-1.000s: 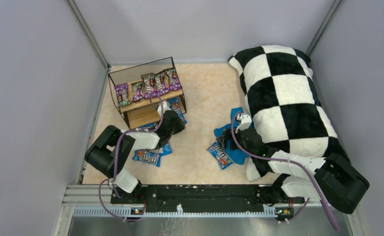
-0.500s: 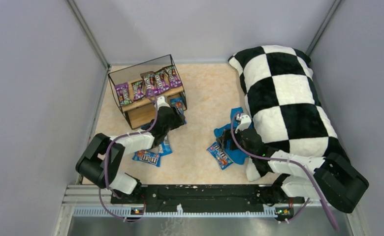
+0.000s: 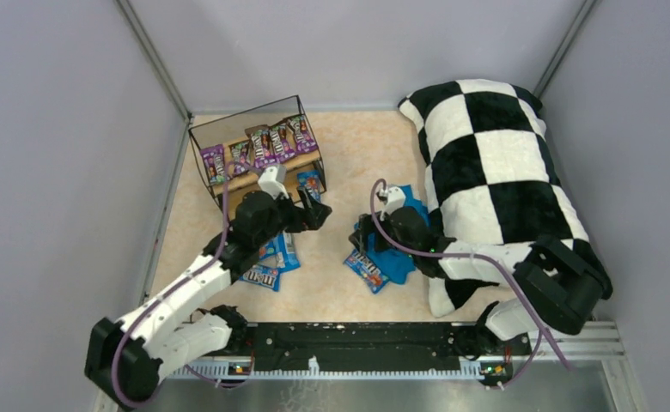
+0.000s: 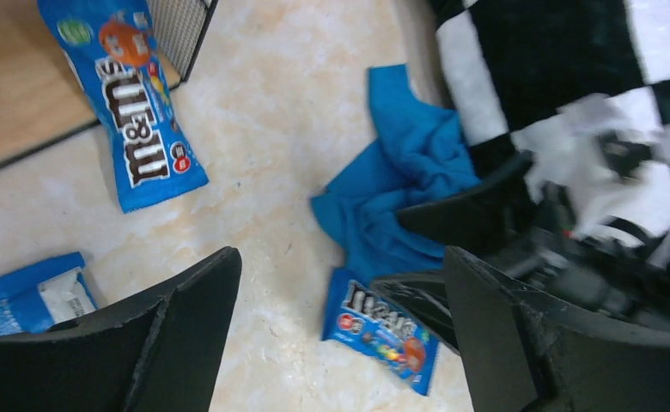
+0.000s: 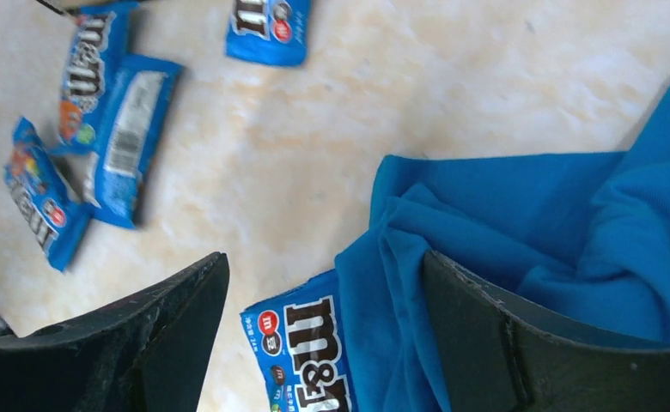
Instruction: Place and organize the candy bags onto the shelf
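The shelf point(image 3: 207, 150) stands at the back left, with several purple candy bags point(image 3: 267, 144) on its top board. A blue candy bag point(image 4: 134, 129) lies half on the lower board, half on the floor. My left gripper point(image 4: 340, 300) hovers open and holds nothing, just right of the shelf point(image 3: 314, 215). More blue bags point(image 3: 267, 262) lie on the floor below it. My right gripper point(image 5: 323, 292) is open low over another blue bag point(image 5: 310, 352), which is partly covered by the blue cloth point(image 5: 529, 232).
A big black-and-white checkered pillow point(image 3: 503, 172) fills the right side, right behind the right arm. The blue cloth point(image 3: 409, 232) lies crumpled against it. Grey walls close in the table on three sides.
My left gripper opened, let go of the blue bag at the lower shelf board, and rose. The right gripper moved left over its blue bag, which also shifted left.
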### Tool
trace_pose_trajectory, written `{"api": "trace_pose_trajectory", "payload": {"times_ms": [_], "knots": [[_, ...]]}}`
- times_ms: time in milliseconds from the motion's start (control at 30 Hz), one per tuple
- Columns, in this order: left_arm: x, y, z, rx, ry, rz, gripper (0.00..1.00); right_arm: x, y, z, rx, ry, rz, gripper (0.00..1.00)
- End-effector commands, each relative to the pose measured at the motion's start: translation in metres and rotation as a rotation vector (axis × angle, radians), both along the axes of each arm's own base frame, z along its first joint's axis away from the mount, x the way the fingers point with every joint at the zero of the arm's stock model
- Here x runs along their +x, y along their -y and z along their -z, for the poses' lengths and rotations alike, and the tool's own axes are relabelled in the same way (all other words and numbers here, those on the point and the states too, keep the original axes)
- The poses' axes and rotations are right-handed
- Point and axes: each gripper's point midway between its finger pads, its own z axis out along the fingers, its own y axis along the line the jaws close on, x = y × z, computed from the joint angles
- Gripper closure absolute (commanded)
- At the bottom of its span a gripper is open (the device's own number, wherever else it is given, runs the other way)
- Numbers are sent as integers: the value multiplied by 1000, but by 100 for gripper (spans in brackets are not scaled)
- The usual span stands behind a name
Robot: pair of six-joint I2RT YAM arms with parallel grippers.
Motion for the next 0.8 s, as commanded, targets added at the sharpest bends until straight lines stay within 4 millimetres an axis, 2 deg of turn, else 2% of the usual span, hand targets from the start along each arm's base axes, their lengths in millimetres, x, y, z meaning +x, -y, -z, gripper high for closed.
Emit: {"api": "trace_pose_trajectory", "payload": {"times_ms": [0,100,200,267,367,500,567,633,700,767], "knots": [[-26,-22,-48,98,99,53,4,15,-48,-21,83,-23,-3,18],[-41,-39,-84,135,189,56,2,35,-68,-29,45,-15,65,18],[-54,-61,-107,182,221,10,1,48,-59,-13,-22,-75,176,17],[-64,-68,-121,169,250,4,1,47,-53,-5,-45,-79,186,18],[-79,-73,-136,125,298,16,1,42,-27,12,-117,-94,218,17],[-88,-79,-143,119,329,13,1,41,30,24,-219,-104,297,17],[-88,-83,-145,137,344,6,1,48,58,15,-263,-91,343,16],[-87,-87,-150,163,367,-3,1,53,71,-5,-328,-38,359,15],[-85,-93,-151,190,381,-25,1,59,71,-31,-343,3,357,12],[-82,-100,-151,210,393,-60,1,64,60,-52,-314,18,346,9]]}}
